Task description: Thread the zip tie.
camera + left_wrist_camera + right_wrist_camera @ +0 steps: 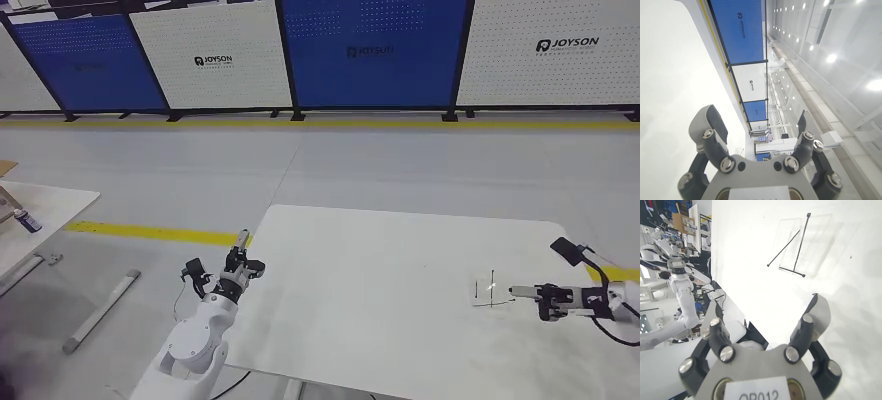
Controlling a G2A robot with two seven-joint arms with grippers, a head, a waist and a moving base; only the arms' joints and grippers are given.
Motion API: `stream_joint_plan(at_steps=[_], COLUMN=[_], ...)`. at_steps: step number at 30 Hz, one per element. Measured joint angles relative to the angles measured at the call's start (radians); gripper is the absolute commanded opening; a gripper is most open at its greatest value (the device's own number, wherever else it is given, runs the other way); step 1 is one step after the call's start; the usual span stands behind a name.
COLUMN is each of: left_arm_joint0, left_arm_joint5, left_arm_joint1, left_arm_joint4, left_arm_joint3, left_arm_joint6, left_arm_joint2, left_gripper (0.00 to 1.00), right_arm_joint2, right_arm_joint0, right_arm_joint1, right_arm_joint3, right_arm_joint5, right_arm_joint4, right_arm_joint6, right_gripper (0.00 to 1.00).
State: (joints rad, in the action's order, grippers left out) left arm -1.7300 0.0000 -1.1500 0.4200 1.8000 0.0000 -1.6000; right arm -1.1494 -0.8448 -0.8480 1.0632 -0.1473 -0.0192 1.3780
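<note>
I am looking down at the white table (380,290), where three black zip ties (491,283) are lying together on a clear sheet near the table's right side; through the right wrist camera the zip ties (801,243) are showing plainly, two of them lying at a slant with their near ends spread apart, the third lying crosswise at the sheet's near edge and touching the foot of the longest one; the clear sheet (821,237) is resting flat on the table (745,247); the right gripper (766,308) is standing wide open with nothing between its fingers, sitting just beside the ties at the table's right edge (520,292) and apart from them; the left gripper (759,121) is likewise standing wide open and holding nothing, hanging at the table's left edge (240,245), well apart from the ties, with the table (668,66) running along one side of its view.
</note>
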Motion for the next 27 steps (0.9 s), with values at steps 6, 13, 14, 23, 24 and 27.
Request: stream_joint_plan(at_steps=[6,13,14,23,24,27], left_arm_joint0=[0.000,0.000,0.000,0.000,0.000,0.000], left_arm_joint5=[0.000,0.000,0.000,0.000,0.000,0.000], left_arm_joint1=[0.000,0.000,0.000,0.000,0.000,0.000], left_arm_joint4=[0.000,0.000,0.000,0.000,0.000,0.000], left_arm_joint3=[0.000,0.000,0.000,0.000,0.000,0.000], left_arm_joint6=[0.000,0.000,0.000,0.000,0.000,0.000], left_arm_joint2=[0.000,0.000,0.000,0.000,0.000,0.000], left_gripper=[1.00,1.00,1.00,1.00,1.00,1.00], right_arm_joint2=[0.093,0.120,0.120,0.133,0.140,0.170], right_arm_joint0=[0.072,0.097,0.097,0.114,0.117,0.134], right_arm_joint1=[-0.033,-0.042,-0.042,-0.054,-0.057,-0.071], right_arm_joint3=[-0.086,-0.126,-0.126,-0.129,-0.130,-0.144], right_arm_joint5=[0.039,0.054,0.054,0.135,0.146,0.170], right_arm_joint4=[0.004,-0.007,-0.007,0.009,0.009,0.023], right_arm_joint6=[0.012,0.012,0.012,-0.078,-0.091,-0.108], right_gripper=[1.00,1.00,1.00,1.00,1.00,1.00])
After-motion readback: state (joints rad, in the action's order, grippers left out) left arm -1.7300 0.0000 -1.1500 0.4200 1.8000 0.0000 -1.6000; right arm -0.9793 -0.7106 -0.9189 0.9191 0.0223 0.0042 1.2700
